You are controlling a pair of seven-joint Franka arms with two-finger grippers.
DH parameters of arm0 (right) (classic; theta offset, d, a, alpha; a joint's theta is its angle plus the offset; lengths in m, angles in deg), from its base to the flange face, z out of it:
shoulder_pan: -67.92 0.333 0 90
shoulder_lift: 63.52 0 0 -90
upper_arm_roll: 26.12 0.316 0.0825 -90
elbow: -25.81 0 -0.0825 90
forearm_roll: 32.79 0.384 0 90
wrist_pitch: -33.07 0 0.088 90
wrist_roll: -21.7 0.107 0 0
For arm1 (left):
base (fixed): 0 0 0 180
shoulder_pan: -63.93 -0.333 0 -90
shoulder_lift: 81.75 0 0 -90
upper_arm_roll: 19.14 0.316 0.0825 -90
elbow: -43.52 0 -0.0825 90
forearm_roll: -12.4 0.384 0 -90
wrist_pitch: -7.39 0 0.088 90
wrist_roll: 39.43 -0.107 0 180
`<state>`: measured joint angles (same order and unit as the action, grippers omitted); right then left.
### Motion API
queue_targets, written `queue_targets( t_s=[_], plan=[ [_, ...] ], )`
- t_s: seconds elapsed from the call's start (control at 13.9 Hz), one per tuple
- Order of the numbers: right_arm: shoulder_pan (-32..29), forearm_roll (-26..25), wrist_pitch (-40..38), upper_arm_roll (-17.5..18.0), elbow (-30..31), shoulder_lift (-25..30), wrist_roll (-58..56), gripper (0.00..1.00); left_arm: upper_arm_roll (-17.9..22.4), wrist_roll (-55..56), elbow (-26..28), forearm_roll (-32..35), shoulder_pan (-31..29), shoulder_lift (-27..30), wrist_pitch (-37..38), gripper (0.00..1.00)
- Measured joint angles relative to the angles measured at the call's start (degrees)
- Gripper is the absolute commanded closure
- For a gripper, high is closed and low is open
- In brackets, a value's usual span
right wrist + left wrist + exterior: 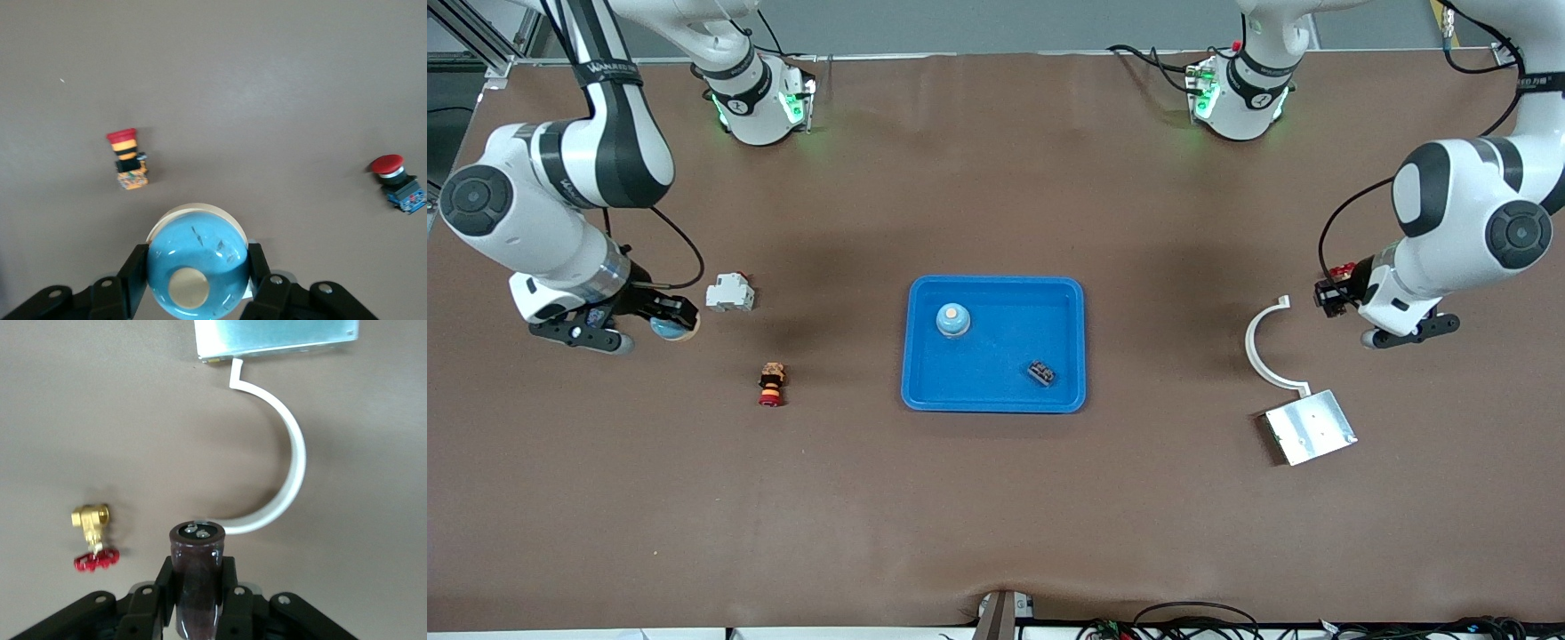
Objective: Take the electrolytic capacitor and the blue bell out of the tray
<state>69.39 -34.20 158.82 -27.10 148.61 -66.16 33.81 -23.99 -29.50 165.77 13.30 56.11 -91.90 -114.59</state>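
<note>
**Both grippers pinching their parts above the table**

Left gripper (199, 600) clamped on a dark capacitor (195, 577), held over bare table at about three o'clock from the blue tray (925, 391), beside a white curved bracket (1258, 351) and a metal plate (1312, 427). Right gripper (197, 283) squeezed around a blue bell (197, 270), up over the table at about nine o'clock from the tray, near a white block (729, 292). Inside the tray lay another bell (952, 320) and a small dark part (1041, 372)

Blue tray (925, 391) on brown table (996, 498); light-blue bell (197, 267), dark maroon capacitor (195, 577), white curved bracket (293, 460), red-handled brass valve (93, 537).
</note>
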Motion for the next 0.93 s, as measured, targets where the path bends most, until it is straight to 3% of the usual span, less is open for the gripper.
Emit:
queue_targets(
  t_s=[0.57, 0.93],
  plan=[
    [-5.86, 0.02, 4.26, -0.03, 7.82, 3.61, -9.69, 1.0, 0.02, -1.92, -1.44, 3.31, -2.95, -11.0, -10.27, 1.0],
    [-9.2, 0.03, 8.56, -0.05, 12.3, 4.48, -14.72, 1.0, -0.24, -1.92, -4.21, 3.37, -2.77, -15.24, -10.97, 1.0]
  ],
)
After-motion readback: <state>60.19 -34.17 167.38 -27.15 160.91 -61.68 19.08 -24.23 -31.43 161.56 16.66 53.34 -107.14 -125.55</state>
